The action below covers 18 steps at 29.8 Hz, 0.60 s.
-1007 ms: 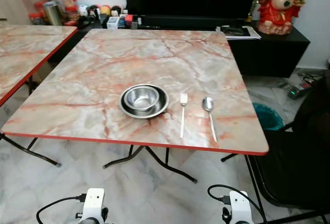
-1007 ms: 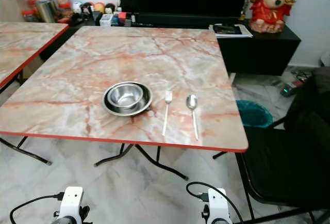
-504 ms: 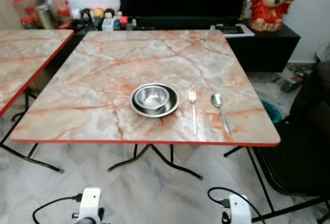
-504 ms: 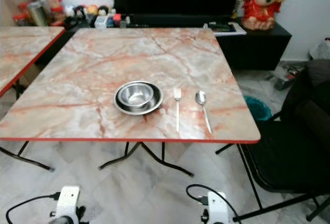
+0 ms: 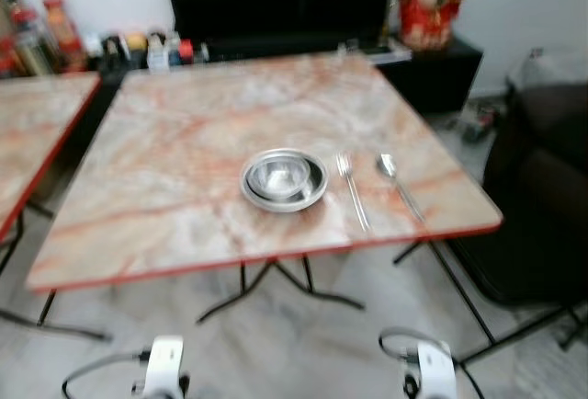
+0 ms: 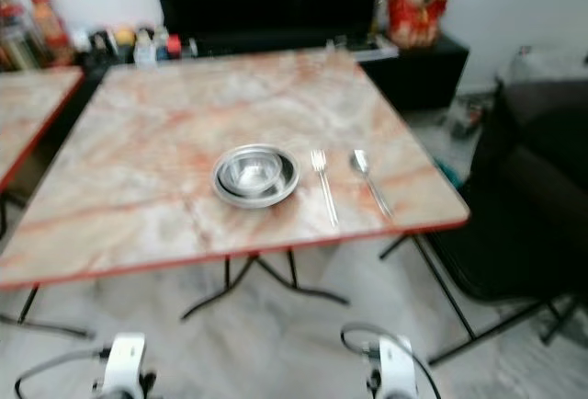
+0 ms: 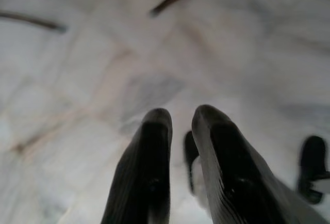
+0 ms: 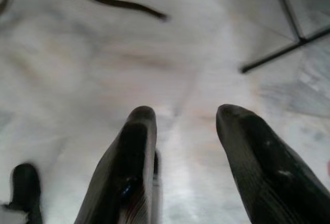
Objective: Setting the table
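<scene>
Both hands hang empty over the floor, left hand (image 7: pixel 178 131) nearly closed, right hand (image 8: pixel 180 131) parted. Ahead and above them, bowl (image 5: pixel 284 178), fork (image 5: pixel 352 191) and spoon (image 5: pixel 399 187) lie on the worktop (image 5: pixel 184 132), clear of its edge.

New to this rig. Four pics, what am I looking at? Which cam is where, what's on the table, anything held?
A walking humanoid robot with two arms. The two wide pictures come from a stereo camera on its head; they are blurred. On the marbled pink table with a red edge lie a steel bowl inside a steel plate, a fork to its right and a spoon further right. The other two pictures come from wrist cameras looking down at the floor: left gripper with jaws nearly together, right gripper with jaws apart. Nothing is held.
</scene>
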Motion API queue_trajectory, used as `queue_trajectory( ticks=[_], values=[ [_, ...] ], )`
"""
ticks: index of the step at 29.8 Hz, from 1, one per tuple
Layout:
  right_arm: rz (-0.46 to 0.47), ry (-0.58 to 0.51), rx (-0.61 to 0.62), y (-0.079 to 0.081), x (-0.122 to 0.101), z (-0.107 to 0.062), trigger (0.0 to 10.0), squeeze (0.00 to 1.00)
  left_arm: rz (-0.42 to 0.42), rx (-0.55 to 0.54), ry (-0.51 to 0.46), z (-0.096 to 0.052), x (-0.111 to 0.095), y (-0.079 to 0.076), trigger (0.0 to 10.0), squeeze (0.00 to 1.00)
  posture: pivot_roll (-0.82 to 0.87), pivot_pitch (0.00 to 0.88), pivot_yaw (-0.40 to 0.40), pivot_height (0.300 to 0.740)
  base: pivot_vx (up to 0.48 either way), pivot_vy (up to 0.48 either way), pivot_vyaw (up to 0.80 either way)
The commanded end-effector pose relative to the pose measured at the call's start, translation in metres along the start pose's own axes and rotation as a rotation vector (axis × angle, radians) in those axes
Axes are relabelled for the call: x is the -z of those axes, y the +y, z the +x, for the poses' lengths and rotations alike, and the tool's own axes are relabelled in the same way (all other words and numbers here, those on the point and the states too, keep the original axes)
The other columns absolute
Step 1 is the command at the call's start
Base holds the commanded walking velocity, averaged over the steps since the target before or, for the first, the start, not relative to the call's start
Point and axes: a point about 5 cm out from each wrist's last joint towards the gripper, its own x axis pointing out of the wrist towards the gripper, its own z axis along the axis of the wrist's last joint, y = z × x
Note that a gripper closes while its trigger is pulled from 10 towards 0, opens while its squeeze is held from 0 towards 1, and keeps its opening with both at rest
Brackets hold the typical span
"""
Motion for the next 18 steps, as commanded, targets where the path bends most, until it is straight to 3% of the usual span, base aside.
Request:
queue_trajectory(
  ticks=[1, 18],
  values=[
    [0.002, -0.022, -0.020, 0.0073, -0.0056, 0.0006, 10.0, 0.00, 0.007, -0.023, 0.018, -0.0016, 0.0039, 0.0095, 10.0, 0.00, 0.03, 0.000, 0.037, 0.740, 0.000, 0.480, 0.00],
    [-0.029, -0.017, -0.028, 0.0044, -0.0029, 0.0002, 10.0, 0.00, 0.003, -0.019, 0.028, -0.0024, 0.0084, 0.0064, 10.0, 0.00, 0.02, 0.000, 0.030, 0.740, 0.000, 0.480, 0.00]
  ],
)
